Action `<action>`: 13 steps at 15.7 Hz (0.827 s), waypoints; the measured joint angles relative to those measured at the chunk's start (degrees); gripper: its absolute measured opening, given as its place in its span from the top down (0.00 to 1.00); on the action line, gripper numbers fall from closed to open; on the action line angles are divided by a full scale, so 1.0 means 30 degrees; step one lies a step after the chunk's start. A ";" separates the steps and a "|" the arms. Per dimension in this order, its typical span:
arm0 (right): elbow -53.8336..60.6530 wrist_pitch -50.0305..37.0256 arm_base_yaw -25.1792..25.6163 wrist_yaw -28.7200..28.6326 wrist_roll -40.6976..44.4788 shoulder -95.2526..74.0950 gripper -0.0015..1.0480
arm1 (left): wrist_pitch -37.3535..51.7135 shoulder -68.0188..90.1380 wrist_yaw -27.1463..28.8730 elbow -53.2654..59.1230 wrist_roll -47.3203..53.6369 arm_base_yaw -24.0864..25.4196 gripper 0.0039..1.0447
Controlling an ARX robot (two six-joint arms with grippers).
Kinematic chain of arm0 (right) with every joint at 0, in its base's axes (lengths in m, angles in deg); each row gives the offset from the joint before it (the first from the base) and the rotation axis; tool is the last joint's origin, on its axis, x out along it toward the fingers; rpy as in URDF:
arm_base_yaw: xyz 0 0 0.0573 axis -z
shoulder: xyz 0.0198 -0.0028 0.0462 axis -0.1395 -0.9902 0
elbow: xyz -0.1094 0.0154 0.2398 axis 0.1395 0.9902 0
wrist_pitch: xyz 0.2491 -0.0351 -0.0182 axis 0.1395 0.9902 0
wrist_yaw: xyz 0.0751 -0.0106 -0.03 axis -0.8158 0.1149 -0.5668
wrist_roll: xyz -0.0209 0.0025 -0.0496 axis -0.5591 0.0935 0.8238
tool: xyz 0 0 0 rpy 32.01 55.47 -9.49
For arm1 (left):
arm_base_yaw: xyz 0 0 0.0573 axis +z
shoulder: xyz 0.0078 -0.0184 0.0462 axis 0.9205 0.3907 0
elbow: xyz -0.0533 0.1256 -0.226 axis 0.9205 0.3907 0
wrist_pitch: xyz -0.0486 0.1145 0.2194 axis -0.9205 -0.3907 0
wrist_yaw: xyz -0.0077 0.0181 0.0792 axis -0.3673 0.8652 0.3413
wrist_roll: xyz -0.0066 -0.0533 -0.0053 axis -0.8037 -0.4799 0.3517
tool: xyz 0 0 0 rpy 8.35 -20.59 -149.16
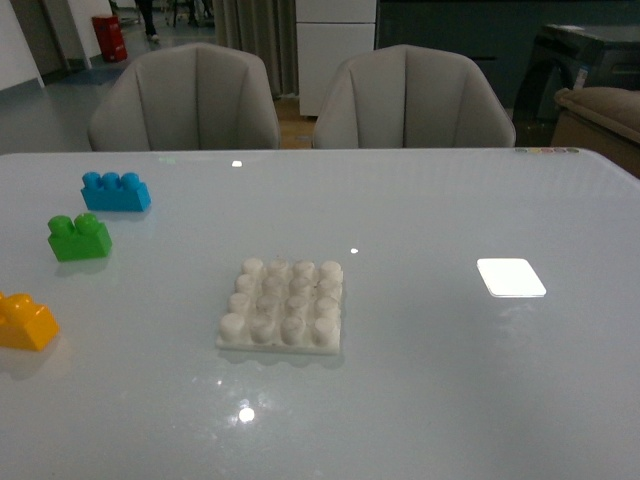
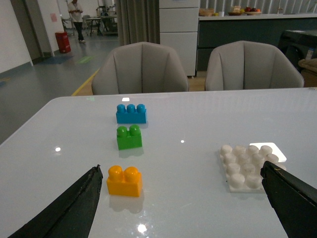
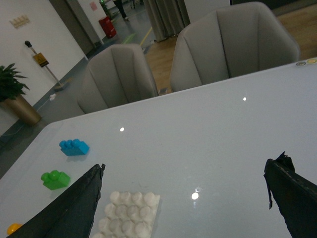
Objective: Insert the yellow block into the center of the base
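Glossy pale-grey bench (image 1: 430,380), two grey upholstered chairs (image 1: 185,100) along its far side. The small orange-yellow two-stud plastic block (image 1: 26,322) sits at the near left edge, well apart from the white square studded plastic base (image 1: 283,305) at centre. The block's long axis runs roughly left-right, slightly skewed. A green two-stud brick (image 1: 79,238) and a blue three-stud brick (image 1: 116,191) sit farther back. The left hand (image 2: 181,171) is spread wide and empty, with the block just ahead, close to one finger. The right hand (image 3: 185,166) is also wide open and empty, hanging right of the base. Judgement: the left arm is nearer, so the pick is its job.
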 joint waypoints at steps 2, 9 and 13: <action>0.1989 0.0816 0.0729 -0.0430 0.0765 0.2958 0.06 | 0.0000 0.0000 0.0000 0.0000 0.0000 0.0000 0.06; 0.8342 0.4495 0.1989 0.2885 0.6076 1.4192 0.62 | 0.0000 0.0000 0.0000 0.0000 0.0000 0.0000 0.06; 1.0455 0.5559 0.1989 0.2914 0.6441 1.8411 0.98 | 0.0000 0.0000 0.0000 0.0000 0.0000 0.0000 0.06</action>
